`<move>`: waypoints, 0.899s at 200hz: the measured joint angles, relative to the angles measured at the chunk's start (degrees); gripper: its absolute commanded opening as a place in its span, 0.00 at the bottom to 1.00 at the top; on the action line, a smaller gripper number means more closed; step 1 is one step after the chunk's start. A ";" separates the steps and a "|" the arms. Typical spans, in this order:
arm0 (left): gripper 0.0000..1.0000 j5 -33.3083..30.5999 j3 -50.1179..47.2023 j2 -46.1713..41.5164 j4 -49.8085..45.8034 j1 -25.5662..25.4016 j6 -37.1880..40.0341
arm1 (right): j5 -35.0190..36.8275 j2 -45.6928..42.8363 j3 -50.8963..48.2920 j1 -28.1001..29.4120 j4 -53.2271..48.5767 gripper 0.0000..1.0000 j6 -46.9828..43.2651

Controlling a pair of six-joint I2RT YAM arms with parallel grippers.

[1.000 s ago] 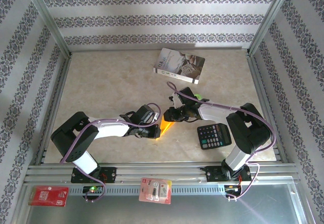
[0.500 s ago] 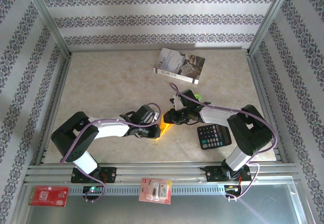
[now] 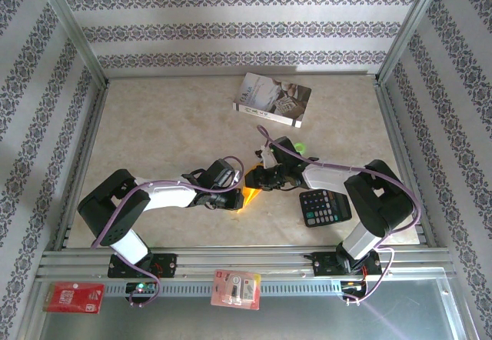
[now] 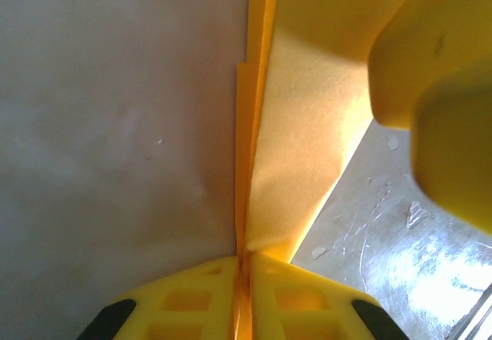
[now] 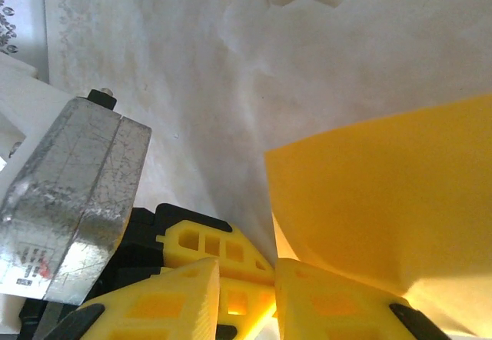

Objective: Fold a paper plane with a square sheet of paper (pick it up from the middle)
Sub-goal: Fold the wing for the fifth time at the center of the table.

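Orange paper sheet (image 3: 252, 195) sits just below the middle of the overhead frame, partly folded and standing on edge between the two tools rather than lying flat on the surface (image 3: 169, 125).

On the left wrist camera, the sheet (image 4: 300, 148) runs straight up from the bottom centre as a stack of thin layers. The left tool (image 4: 244, 267) is squeezed together right on that layered edge, a firm pinch with no gap showing.

On the right wrist camera, the sheet (image 5: 384, 201) fills the lower right and lies beyond the right finger, outside the open slot of the right tool (image 5: 269, 275). The fingers are part open and not clamped on it.

Overhead, the left tool (image 3: 237, 198) and the right tool (image 3: 258, 178) are almost nose to nose.

So what could go wrong?
- **Tearing:** only the left tool grips the piece, so any pull against that grip could rip it or drag a layer out of the stack, and the crease would go crooked.
- **Slipping:** only the left tool has hold of the paper. A twist there could let the paper slide free and the fold spring open.
- **Collision:** the tools are so close that a careless swing could knock them together.
- **Calculator:** the black calculator (image 3: 324, 205) lies just beside the right forearm, lower right of centre, and a sweep that way could shove it.

The book (image 3: 273, 100), up top, is well apart from all this.
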 measured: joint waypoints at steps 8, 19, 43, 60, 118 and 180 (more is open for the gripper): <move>0.11 0.00 0.00 0.00 0.02 0.00 0.00 | 0.00 0.11 0.00 0.00 0.13 0.26 0.24; 0.11 0.00 0.00 0.00 0.00 0.02 0.00 | 0.02 0.31 0.00 0.00 0.13 0.26 0.28; 0.11 0.15 0.00 0.07 0.04 0.11 -0.02 | 0.11 1.05 0.00 -0.07 0.00 0.26 0.28; 0.11 0.15 0.00 0.07 0.04 0.11 -0.04 | 0.13 1.57 0.00 -0.76 -0.09 0.26 0.24; 0.11 0.15 0.00 0.07 0.02 0.11 -0.20 | 0.31 3.78 0.00 -3.45 -0.09 0.26 -0.24; 0.10 0.17 0.00 0.07 0.04 0.15 -0.20 | 0.31 4.68 -0.48 -4.85 -0.07 0.25 -1.18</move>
